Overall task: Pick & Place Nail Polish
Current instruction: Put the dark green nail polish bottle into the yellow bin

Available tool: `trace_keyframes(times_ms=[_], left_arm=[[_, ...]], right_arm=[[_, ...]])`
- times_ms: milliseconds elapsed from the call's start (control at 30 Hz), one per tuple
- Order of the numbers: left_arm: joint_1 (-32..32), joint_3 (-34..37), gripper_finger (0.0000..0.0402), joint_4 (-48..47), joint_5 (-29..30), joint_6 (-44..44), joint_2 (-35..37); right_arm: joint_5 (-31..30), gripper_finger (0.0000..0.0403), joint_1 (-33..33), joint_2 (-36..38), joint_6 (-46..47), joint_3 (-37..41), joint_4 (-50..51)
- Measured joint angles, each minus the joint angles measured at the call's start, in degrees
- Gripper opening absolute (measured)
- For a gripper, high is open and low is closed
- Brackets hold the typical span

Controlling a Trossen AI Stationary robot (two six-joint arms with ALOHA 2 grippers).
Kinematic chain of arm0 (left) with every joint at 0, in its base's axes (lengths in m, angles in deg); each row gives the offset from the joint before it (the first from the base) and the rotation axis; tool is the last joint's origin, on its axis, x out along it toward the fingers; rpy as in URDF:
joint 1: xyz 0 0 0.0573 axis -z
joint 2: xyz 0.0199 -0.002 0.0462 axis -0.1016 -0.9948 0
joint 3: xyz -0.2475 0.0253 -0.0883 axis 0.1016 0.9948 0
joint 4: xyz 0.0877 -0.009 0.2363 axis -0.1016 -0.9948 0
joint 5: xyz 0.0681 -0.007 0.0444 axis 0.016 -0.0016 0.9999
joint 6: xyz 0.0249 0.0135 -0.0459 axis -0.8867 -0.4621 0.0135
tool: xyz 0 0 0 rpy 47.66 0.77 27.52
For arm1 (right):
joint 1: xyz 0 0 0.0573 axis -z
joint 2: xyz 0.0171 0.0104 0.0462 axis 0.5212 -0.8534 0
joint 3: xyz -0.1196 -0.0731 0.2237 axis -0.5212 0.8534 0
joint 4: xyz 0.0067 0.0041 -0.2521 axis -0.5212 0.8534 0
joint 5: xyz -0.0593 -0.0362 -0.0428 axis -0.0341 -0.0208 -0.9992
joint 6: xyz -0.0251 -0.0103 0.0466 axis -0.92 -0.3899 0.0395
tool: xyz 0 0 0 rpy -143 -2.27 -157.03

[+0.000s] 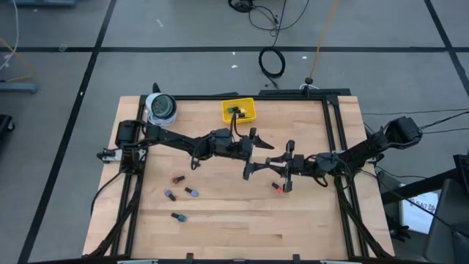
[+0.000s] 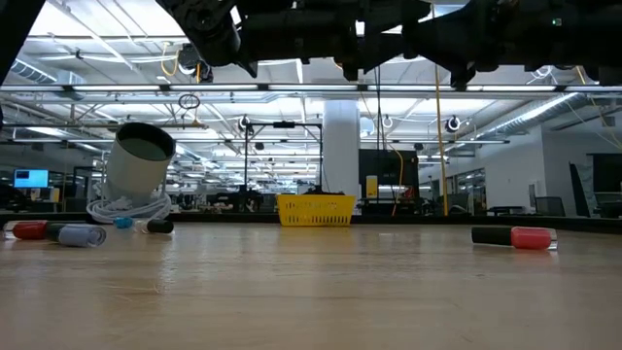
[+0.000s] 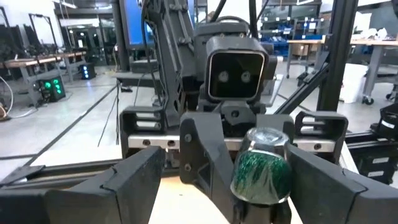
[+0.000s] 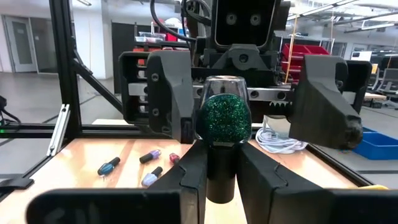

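A green glitter nail polish bottle with a black cap hangs over the table's middle, and my right gripper is shut on it. My left gripper faces it from the table's left, open. Its two fingers stand on either side of the bottle's body without touching it. A red bottle lies on its side on the wood under the right arm. Several more bottles lie near the table's left. More than one bottle sits in the yellow tray. My right gripper pinches the bottle's black cap between its two fingers. The fingers come level from the table's right and lie along the bottle. The green body sticks out past the fingertips toward my left gripper, clear of the table.
A grey-white roll with a white cord beside it stands at the far left corner. The yellow tray stands at the far edge's middle. A black frame rail runs around the wooden top. Bare wood lies along the near edge.
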Motion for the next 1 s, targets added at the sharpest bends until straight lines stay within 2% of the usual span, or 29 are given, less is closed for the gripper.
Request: trace_keyframes(times_ms=[300, 400, 767, 1000], left_arm=[[-0.07, 0.0, 0.031, 0.32, -0.16, -0.81, 0.0], [-0.07, 0.0, 0.0298, 0.45, -0.8, -0.83, 0.0], [-0.04, 0.0, 0.0164, 0.51, -1.28, -1.1, 0.0], [0.03, 0.07, 0.0116, 0.42, -1.87, -1.56, 0.02]], right_arm=[[-0.02, 0.0052, 0.02, 0.0, 0.0, 0.0, -0.99], [-0.06, 0.0052, 0.12, 0.02, 0.0, 0.0, -1.11], [-0.34, 0.0052, 0.76, 0.0, 0.9, 0.0, -1.07], [-0.45, 0.0052, 0.78, -0.76, 1.11, 0.02, -1.27]])
